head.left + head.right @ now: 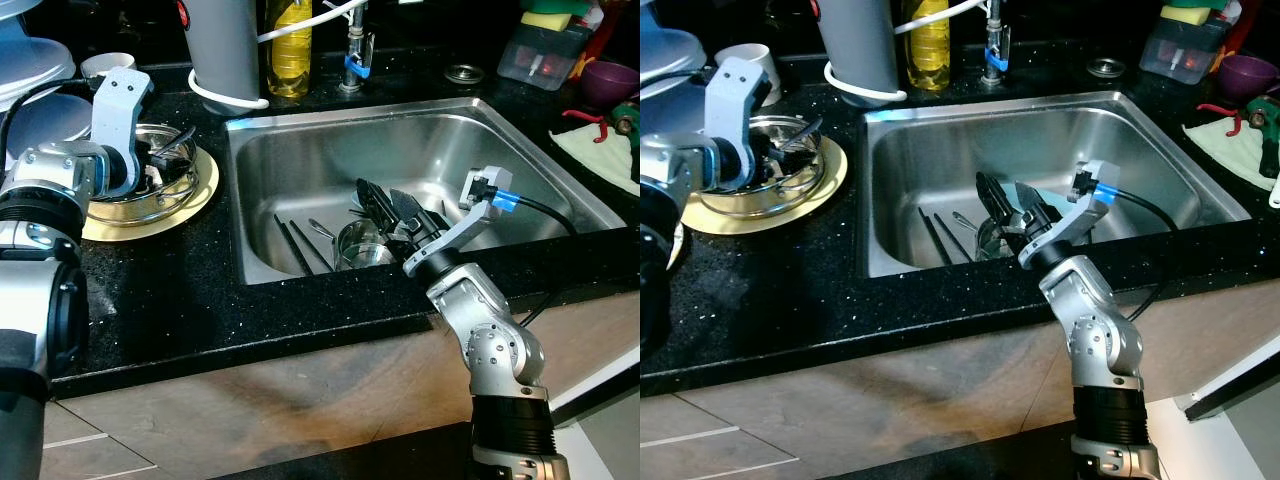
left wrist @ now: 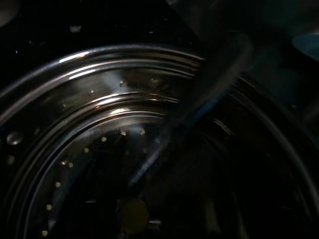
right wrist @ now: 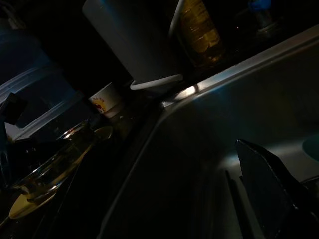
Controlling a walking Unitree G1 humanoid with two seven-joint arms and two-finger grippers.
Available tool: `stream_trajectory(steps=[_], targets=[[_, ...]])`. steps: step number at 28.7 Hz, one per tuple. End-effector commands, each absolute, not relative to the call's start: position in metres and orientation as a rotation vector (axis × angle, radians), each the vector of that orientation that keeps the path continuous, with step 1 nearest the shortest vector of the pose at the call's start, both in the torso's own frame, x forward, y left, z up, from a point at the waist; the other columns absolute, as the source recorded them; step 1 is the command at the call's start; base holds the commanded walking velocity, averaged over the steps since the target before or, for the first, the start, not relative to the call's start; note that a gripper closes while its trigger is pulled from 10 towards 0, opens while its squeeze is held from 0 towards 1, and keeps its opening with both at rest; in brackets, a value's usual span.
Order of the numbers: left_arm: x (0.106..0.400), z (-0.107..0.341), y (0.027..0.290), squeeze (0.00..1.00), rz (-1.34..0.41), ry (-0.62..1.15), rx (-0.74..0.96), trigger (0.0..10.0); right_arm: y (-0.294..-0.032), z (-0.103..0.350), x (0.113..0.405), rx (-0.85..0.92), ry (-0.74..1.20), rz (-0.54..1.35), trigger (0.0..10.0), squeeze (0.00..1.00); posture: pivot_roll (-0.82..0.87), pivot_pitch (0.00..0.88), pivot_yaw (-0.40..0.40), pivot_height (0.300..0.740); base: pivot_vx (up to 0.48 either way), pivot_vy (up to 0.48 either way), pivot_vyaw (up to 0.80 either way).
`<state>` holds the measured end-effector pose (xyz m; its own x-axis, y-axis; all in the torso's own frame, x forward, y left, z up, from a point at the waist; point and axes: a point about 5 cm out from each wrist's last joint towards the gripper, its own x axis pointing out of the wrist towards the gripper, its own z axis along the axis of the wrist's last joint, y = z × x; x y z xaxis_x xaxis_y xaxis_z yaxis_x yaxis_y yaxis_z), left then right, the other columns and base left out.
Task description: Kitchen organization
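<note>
A steel sink is set in the black counter. On its floor lie a steel cup, black chopsticks and a spoon. My right gripper reaches into the sink just above the cup, open, with nothing between its fingers; one finger shows in the right wrist view. To the left, a perforated steel bowl sits on a yellow plate. My left gripper is inside that bowl and looks open. The left wrist view is dark, with the bowl's holed wall close up.
Behind the sink stand a grey cylinder, an oil bottle and the tap. A white cup and stacked containers are at the back left. A sponge box, a purple bowl and a cloth lie at the right.
</note>
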<state>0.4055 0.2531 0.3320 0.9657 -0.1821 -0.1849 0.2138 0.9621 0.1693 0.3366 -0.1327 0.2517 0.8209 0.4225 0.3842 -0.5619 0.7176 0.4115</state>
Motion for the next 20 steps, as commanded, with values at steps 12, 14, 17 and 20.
stream_trajectory(steps=[12, 14, 17, 20], targets=[[0.402, 0.327, 0.265, 0.0, -0.183, 0.196, 0.139, 0.0, -0.131, 0.243, 0.339, 0.563, -0.227, 0.552, 10.0, 0.0, -0.04, 0.281, 0.0, 0.74, 0.0, 0.0, 0.0], [0.401, 0.331, 0.267, 0.0, -0.172, 0.181, 0.147, 0.0, -0.131, 0.244, 0.34, 0.562, -0.23, 0.55, 10.0, 0.0, -0.04, 0.277, 0.001, 0.74, 0.0, 0.0, 0.0], [0.4, 0.337, 0.268, 0.0, -0.164, 0.162, 0.158, 0.0, -0.132, 0.244, 0.34, 0.562, -0.233, 0.547, 10.0, 0.0, -0.04, 0.275, 0.002, 0.74, 0.0, 0.0, 0.0], [0.398, 0.354, 0.27, 0.0, -0.158, 0.112, 0.174, 0.0, -0.134, 0.246, 0.341, 0.561, -0.24, 0.544, 10.0, 0.0, -0.05, 0.269, 0.002, 0.74, 0.0, 0.0, 0.0]])
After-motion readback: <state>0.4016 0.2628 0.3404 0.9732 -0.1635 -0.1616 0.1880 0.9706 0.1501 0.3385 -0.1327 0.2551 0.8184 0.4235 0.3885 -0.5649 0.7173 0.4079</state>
